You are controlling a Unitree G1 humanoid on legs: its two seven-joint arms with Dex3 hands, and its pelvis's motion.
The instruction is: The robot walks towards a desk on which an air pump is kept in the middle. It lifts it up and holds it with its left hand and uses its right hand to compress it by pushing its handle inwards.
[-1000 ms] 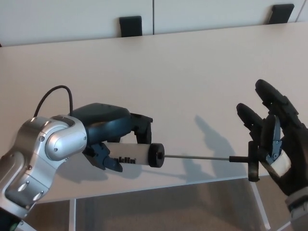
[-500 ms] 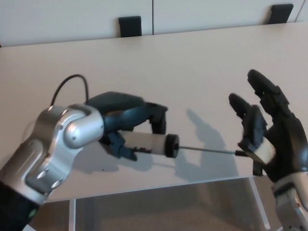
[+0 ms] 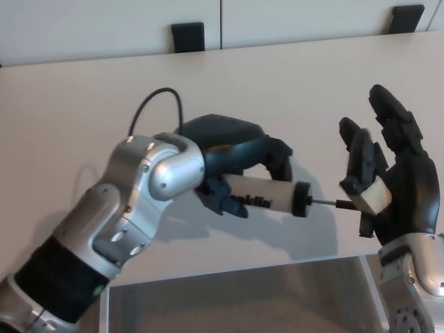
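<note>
Worktop [image 3: 291, 76] sits beneath and beyond both hands. Left hand [image 3: 232, 149] is wrapped around the air pump [image 3: 267, 196] barrel, holding it clear of the worktop, long axis roughly horizontal, pointing straight at the right hand. Right hand [image 3: 392, 180]: fingers spread, nothing gripped, palm flat against the T-handle [image 3: 366, 223] at the rod's end. Only a short stub of rod [image 3: 325, 202] shows between barrel cap and palm, so stroke looks nearly done. Remaining push runs along the axis, toward the left hand.

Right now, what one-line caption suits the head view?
Left hand holds the air pump above the desk while the right hand's palm presses its handle, rod nearly in.
</note>
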